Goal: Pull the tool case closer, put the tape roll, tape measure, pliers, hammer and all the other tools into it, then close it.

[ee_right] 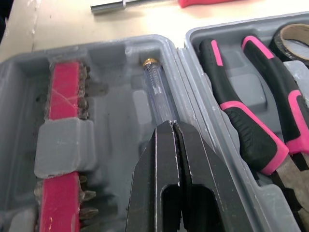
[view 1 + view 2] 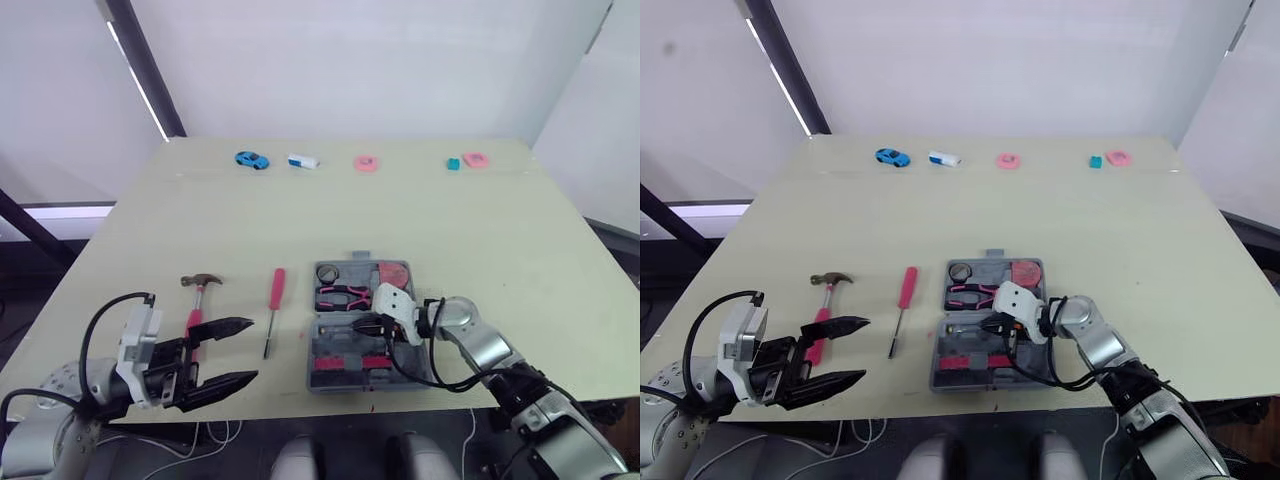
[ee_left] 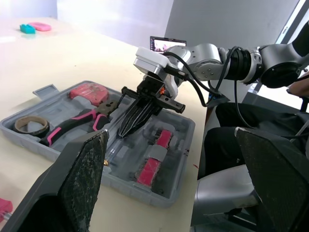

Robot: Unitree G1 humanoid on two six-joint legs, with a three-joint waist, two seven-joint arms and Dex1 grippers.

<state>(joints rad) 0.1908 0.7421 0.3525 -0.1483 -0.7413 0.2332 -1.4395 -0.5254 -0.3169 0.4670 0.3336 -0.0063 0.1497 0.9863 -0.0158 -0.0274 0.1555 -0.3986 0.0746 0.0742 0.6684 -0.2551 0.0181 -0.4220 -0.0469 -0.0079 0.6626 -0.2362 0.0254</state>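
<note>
Nearest you, the left gripper [image 2: 232, 353] hangs at the table's [image 2: 480, 250] front edge, fingers spread wide and empty. It points right, over and past the hammer [image 2: 197, 300], probably set for that pick. Next comes the red screwdriver [image 2: 273, 310], lying loose beside the open tool case [image 2: 316, 345]. Tape roll [image 2: 328, 271], pliers [image 2: 342, 296] and tape measure [image 2: 393, 272] already sit in the far half. Your right gripper [image 1: 171, 126], fingers pressed together, touches the end of a clear-handled tester [image 1: 157, 94] in its slot, seemingly seating it. Whether it pinches the tip, you cannot tell.
</note>
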